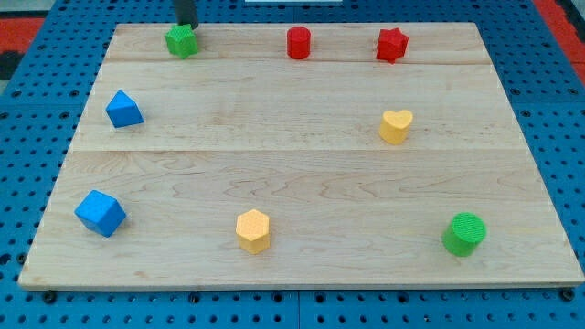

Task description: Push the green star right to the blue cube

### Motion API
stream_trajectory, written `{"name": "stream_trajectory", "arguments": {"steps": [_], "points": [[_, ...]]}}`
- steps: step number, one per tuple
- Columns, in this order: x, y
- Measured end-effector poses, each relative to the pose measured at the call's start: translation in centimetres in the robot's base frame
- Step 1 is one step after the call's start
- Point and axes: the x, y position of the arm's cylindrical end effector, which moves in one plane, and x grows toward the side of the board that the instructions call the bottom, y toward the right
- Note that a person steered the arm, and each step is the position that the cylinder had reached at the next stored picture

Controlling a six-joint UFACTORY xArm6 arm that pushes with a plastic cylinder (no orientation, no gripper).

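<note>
The green star (182, 40) sits at the view's top left of the wooden board (302, 174). The blue cube (101, 212) lies at the view's lower left. My tip (187, 26) comes down from the view's top edge and stands just above and behind the green star, touching or nearly touching it. A second blue block (123, 109), a triangular one, lies between the star and the cube, towards the view's left edge.
A red cylinder (299, 43) and a red star (391, 44) stand along the view's top. A yellow heart (396, 126) is at the right, a yellow hexagon (253, 230) at the bottom middle, a green cylinder (464, 234) at the bottom right.
</note>
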Motion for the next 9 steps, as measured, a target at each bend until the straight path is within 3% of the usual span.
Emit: {"name": "stream_trajectory", "arguments": {"steps": [3, 6, 8, 9], "points": [[0.4, -0.2], [12.7, 0.9], [26.1, 1.1], [30.4, 2.6]]}}
